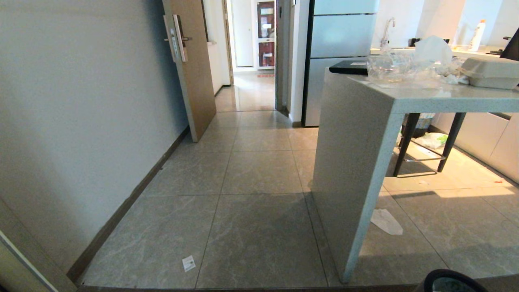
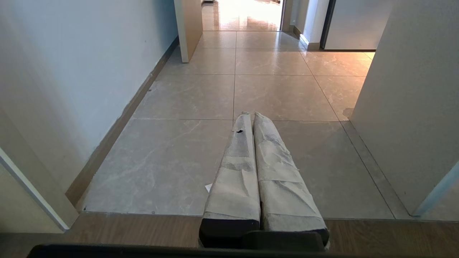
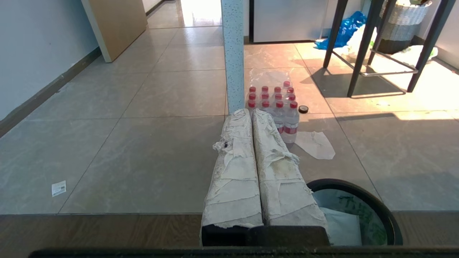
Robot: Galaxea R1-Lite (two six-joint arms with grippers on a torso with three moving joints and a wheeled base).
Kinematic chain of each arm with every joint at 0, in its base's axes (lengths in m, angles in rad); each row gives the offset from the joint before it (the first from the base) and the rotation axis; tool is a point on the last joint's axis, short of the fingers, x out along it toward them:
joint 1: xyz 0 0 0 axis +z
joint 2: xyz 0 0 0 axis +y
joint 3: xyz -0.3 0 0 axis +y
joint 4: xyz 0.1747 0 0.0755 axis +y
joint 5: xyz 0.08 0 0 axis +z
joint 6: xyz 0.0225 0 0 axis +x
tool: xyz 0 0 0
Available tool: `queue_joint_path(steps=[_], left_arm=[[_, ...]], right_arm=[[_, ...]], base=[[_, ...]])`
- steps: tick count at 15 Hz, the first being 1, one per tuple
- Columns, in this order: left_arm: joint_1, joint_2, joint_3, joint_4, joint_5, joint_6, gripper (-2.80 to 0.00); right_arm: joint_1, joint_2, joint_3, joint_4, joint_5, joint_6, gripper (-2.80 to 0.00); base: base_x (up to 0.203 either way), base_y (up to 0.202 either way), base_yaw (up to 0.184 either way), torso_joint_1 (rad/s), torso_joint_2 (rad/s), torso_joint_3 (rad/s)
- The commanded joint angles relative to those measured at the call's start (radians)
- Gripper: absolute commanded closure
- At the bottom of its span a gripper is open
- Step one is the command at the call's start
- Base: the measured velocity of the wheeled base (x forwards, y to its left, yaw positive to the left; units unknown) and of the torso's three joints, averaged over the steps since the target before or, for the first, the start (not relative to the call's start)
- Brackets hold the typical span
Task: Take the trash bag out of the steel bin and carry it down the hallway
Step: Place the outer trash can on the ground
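The steel bin (image 3: 339, 181) shows only as a black round rim, low on the floor just right of my right gripper (image 3: 250, 111); its rim (image 1: 450, 280) also peeks in at the near right edge of the head view. Inside it lies the trash bag (image 3: 362, 209), pale and translucent with green prints. My right gripper is shut and empty, its tape-wrapped fingers pressed together above the floor. My left gripper (image 2: 250, 115) is likewise shut and empty over bare grey tiles. The hallway (image 1: 253, 91), with glossy beige tiles, opens beyond the doorway ahead.
A speckled counter (image 1: 357, 162) stands ahead on the right, with a pack of red-capped water bottles (image 3: 278, 107) and a white sheet (image 3: 315, 143) at its foot. An open wooden door (image 1: 190, 69), a fridge (image 1: 340, 61) and a small paper scrap (image 1: 188, 263) are also here.
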Motion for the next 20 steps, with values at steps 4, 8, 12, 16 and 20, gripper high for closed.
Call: queue_joint_path(steps=[4,8,12,16,20], left_arm=[[0.0,0.0,0.0,-0.002,0.001,0.001,0.0],[0.0,0.0,0.0,-0.002,0.001,-0.002,0.0],[0.0,0.0,0.002,-0.002,0.001,-0.003,0.0],[0.0,0.0,0.002,-0.003,0.001,-0.006,0.0],[0.0,0.0,0.002,-0.002,0.001,-0.008,0.0]], right_arm=[[0.0,0.0,0.0,0.0,0.0,0.0,0.0],[0.0,0.0,0.0,0.0,0.0,0.0,0.0],[0.0,0.0,0.0,0.0,0.0,0.0,0.0],[0.0,0.0,0.0,0.0,0.0,0.001,0.0],[0.002,0.0,0.0,0.0,0.0,0.0,0.0]], base=[[0.0,0.0,0.0,0.0,0.0,-0.048],[0.0,0.0,0.0,0.0,0.0,-0.175],[0.0,0.0,0.0,0.006,0.0,-0.198],[0.0,0.0,0.0,0.002,0.0,-0.198],[0.0,0.0,0.0,0.002,0.0,-0.201]])
